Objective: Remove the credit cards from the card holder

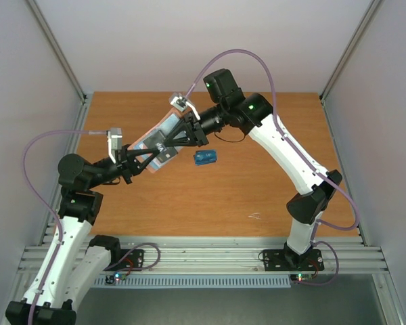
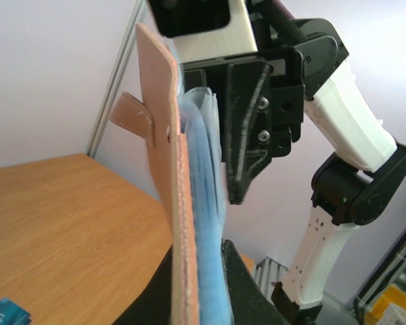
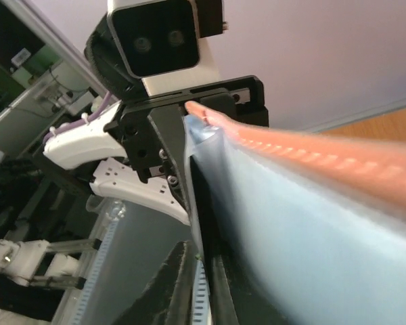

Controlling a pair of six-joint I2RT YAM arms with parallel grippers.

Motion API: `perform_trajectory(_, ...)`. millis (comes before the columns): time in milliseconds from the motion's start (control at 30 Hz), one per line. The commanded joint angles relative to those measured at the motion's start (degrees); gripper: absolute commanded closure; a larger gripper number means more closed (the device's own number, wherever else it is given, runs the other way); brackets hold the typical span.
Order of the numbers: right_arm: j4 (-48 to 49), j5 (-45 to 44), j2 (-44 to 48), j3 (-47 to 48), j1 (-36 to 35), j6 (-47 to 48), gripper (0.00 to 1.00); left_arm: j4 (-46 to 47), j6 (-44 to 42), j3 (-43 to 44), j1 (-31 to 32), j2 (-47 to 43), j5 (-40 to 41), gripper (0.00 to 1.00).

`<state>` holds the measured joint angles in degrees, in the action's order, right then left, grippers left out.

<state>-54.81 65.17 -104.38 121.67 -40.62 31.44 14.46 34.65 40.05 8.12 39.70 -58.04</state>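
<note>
Aloft, left pincer [image 1: 147, 161] clamps card holder, right pincer [image 1: 164, 143] opens at it [image 1: 164, 126]; blue card [image 1: 205, 158] below.

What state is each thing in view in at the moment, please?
card holder: lifted off the table, held by the left gripper, strap undone.
blue card: out of the holder, lying flat on the table.
left gripper: shut on the card holder.
right gripper: opening at the card holder's light blue inner side.
</note>
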Motion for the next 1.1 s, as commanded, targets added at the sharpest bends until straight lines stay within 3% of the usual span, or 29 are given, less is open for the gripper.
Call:
perform_trajectory(0, -3.22, -0.39, 1.94, 1.52, 0.56, 2.22, 0.81, 2.39, -0.5, 0.02, 0.14, -0.66, -0.43, 1.0)
perform_trajectory(67, -5.88, -2.49, 2.1, 2.26, 0.7, 4.22, 0.75, 2.31, -0.84, 0.2, 0.14, -0.81, -0.75, 1.0)
perform_trajectory(267, -7.13, -7.17, 0.74, 4.15, 0.45, 2.95, 0.75, 3.32, -1.08, -0.22, 0.14, -1.16, -0.64, 1.0)
perform_trajectory(500, -6.56, -11.37, 0.46, 4.04, 0.22, 2.54, 0.9, 3.99, -0.94, -0.26, 0.14, -1.52, -1.23, 1.0)
perform_trajectory(767, -7.51, -16.24, -0.02, 4.55, -2.71, 3.98, 0.9, 4.61, -1.09, 0.15, 0.14, -1.21, -2.05, 1.0)
perform_trajectory(900, -6.78, -13.76, -0.57, 4.95, -3.52, 4.11, 0.88, 4.45, -1.25, 0.21, 0.14, -1.12, -1.97, 1.0)
perform_trajectory(1000, -6.76, -11.59, -0.42, 5.51, -3.52, 4.34, 0.98, 4.09, -1.02, 0.29, 0.14, -1.04, -1.99, 1.0)
perform_trajectory(1067, -6.59, -10.73, 0.18, 5.24, -3.13, 4.63, 0.99, 3.02, -1.12, 0.31, 0.14, -1.19, -1.79, 1.0)
